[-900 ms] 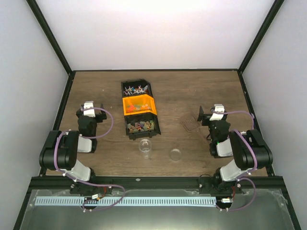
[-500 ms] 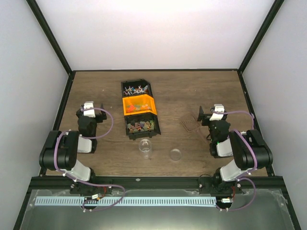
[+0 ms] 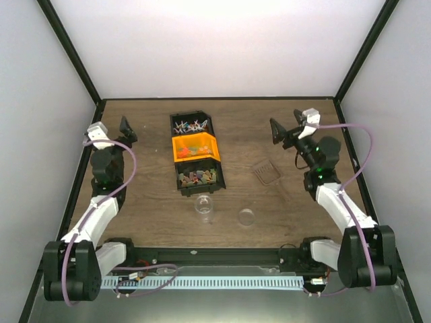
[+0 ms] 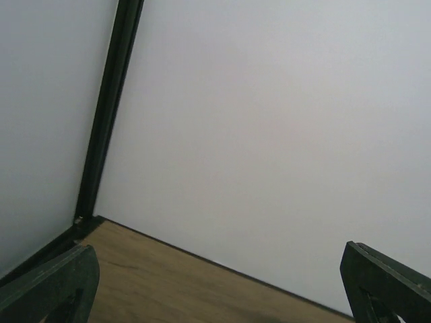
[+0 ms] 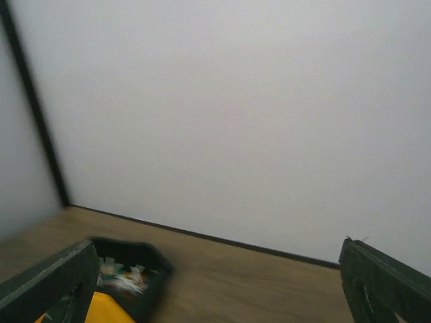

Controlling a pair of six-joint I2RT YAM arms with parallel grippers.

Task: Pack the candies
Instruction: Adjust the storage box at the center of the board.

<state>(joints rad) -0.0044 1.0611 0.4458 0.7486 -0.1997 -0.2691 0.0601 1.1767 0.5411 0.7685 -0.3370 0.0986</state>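
I am a matched pair. My left arm (image 3: 101, 212) and right arm (image 3: 340, 202) each alternate smooth white link shells with glossy black joint housings, the bulkiest black drums sitting at seven and five o'clock of the overhead view. A thin purple cable (image 3: 134, 165) loops loosely along each arm. My left gripper (image 3: 113, 130) at ten o'clock and right gripper (image 3: 288, 128) at two o'clock each carry a small white camera block (image 3: 96, 132). Seen close, my fingers (image 4: 54, 286) are matte charcoal slabs with angled edges.
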